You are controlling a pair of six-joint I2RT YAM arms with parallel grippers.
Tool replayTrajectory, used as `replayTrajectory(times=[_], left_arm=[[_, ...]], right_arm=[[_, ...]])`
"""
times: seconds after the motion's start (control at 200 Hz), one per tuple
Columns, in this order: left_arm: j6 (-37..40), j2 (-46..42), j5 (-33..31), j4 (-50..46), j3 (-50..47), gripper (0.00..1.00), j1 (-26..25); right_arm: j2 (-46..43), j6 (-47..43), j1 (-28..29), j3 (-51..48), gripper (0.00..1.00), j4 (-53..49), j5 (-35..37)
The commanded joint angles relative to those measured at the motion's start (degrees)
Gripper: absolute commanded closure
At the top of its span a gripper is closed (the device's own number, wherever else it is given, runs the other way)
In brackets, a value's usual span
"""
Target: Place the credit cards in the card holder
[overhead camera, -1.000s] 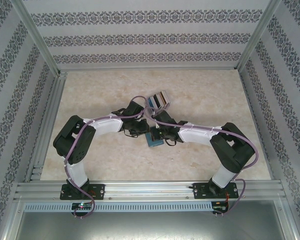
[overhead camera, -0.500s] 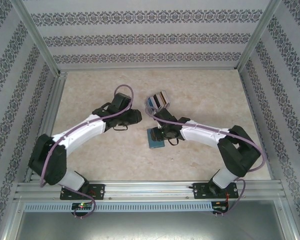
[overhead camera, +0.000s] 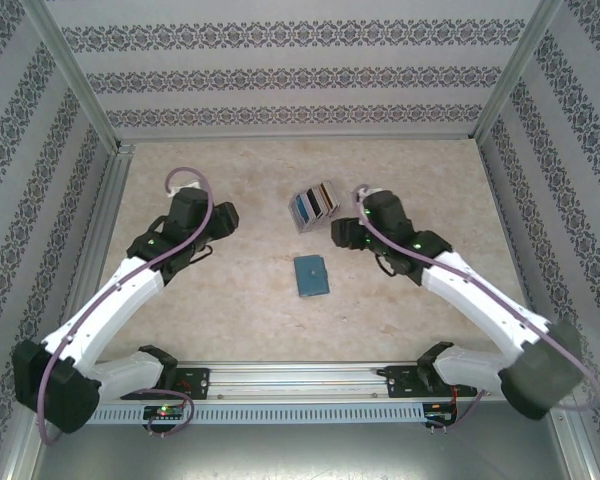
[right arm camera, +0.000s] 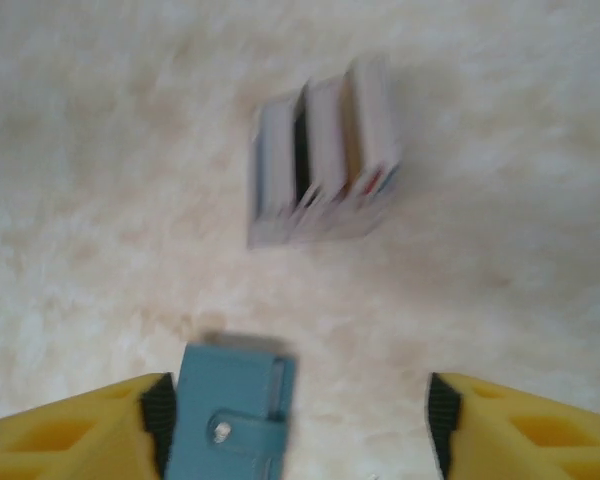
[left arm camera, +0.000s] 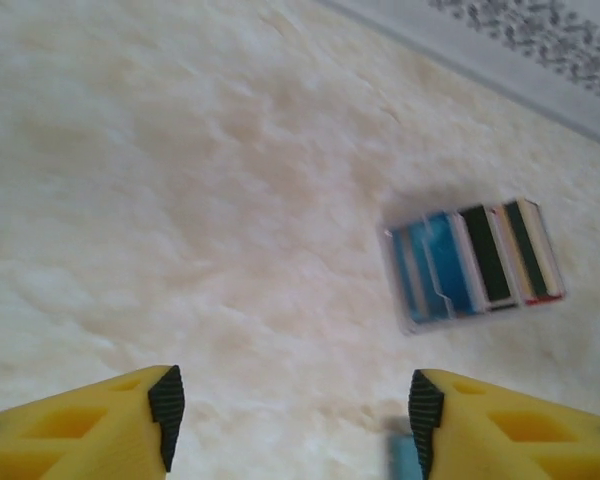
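plainly, nothing is in hand yet: the left pincer (left arm camera: 293, 415) has its yellow jaws spread wide with only bare table (overhead camera: 430, 180) between them, and the right pincer (right arm camera: 300, 425) is spread just as wide and grips nothing. the credit cards (overhead camera: 313, 205) sit together in a clear case (left arm camera: 395, 262) towards the middle of the table, packed side by side as blue, whitish, black, tan and red bands. from above, the row's long axis runs across the table, tilted so its right end lies a little farther back. the teal snap-flap pouch, which reads as the card holder (overhead camera: 311, 275), lies flat and closed on the near side of the cards, apart from them and touching neither pincer. the cards lie between the two arms. in the left wrist view they are ahead and off to the right, and in the blurred right wrist view they are roughly straight ahead, beyond the card holder. seen from above, the right pincer is clearly the nearer one, just beside the right end of the row, while the left stands well apart across open table. judging from this, the first pick suits the right arm, with its jaws turned across a card's thin edge, and the left arm is free to steady or open the card holder.
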Motion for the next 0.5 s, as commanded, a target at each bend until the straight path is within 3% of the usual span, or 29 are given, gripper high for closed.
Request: replayTrajectory(times=[0.0,0.1,0.17,0.31,0.495], left_arm=[[1.15,-3.83,-7.86,-2.18,-2.33,0.19,2.84],[1.12,-5.38,-11.33,-0.93,-4.36,0.0,5.53],[1.32,-5.5,-14.44,-1.1,-5.0,0.0,7.14],[4.8,-4.41,-19.5,3.5,-7.88,0.0,10.06],[16.69,-1.89,-24.65,18.94,-15.58,0.0,11.18]], right_arm=[[-5.29,-0.82,-4.65,-4.1,0.21,1.95,6.21],[-8.66,1.33,-10.85,-8.95,0.12,6.32,4.07],[-9.48,2.63,-14.35,-10.91,0.02,7.42,5.67],[-9.4,4.43,-19.41,-14.73,0.02,12.38,16.72],[-7.51,-2.69,-21.61,-21.31,0.02,27.54,23.03]])
